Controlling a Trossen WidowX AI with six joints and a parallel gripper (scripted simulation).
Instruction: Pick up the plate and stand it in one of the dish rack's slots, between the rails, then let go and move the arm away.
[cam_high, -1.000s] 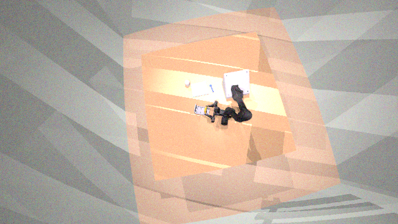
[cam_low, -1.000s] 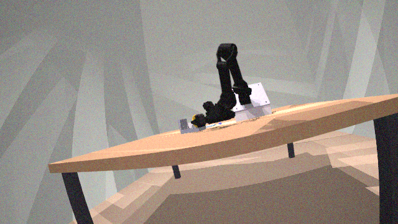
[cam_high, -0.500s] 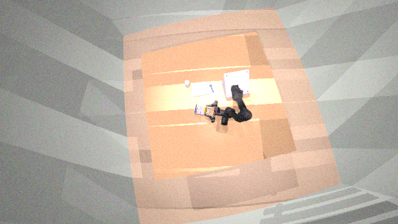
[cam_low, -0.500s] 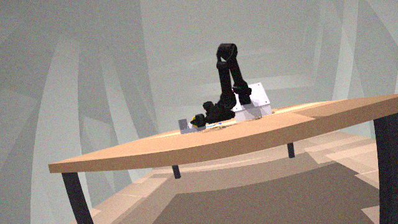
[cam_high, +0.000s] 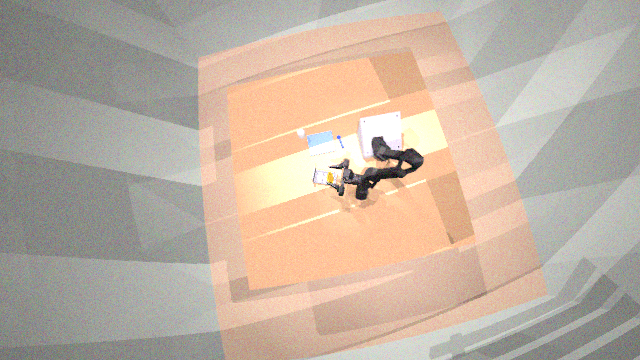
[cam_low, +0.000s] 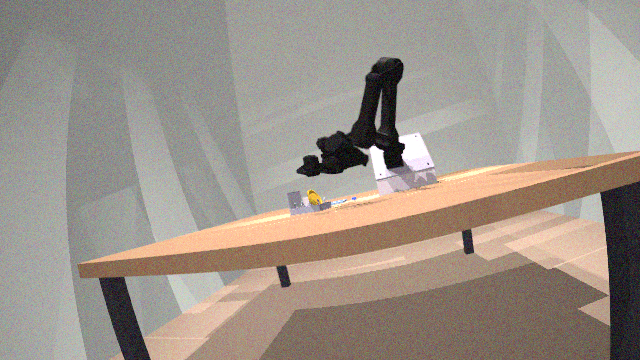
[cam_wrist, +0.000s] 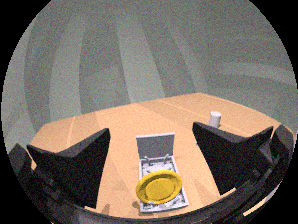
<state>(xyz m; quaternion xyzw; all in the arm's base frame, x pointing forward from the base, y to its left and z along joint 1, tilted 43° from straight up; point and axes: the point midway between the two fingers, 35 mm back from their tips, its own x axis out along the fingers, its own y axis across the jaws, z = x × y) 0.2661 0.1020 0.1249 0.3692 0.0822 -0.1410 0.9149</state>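
The yellow plate (cam_high: 330, 177) (cam_low: 314, 197) (cam_wrist: 159, 189) stands on edge in the near part of the grey dish rack (cam_high: 314, 176) (cam_low: 293, 198) (cam_wrist: 156, 146). It is tilted, its top leaning toward the rack's tall end panel. Its lower edge is among the rails, but the exact slot is too small to tell. My gripper (cam_high: 330, 175) (cam_low: 302, 170) (cam_wrist: 152, 129) is open and empty. It hangs above the rack and plate, with a gap between it and the plate in the exterior view.
A blue flat panel (cam_high: 320, 139) lies beside the rack, with a small blue stick-like object (cam_high: 340, 141) (cam_low: 354, 198) near it. A white cup (cam_high: 300, 133) (cam_wrist: 215, 119) stands beyond the panel. The arm's base is on a white sloped box (cam_high: 380, 125) (cam_low: 417, 150).
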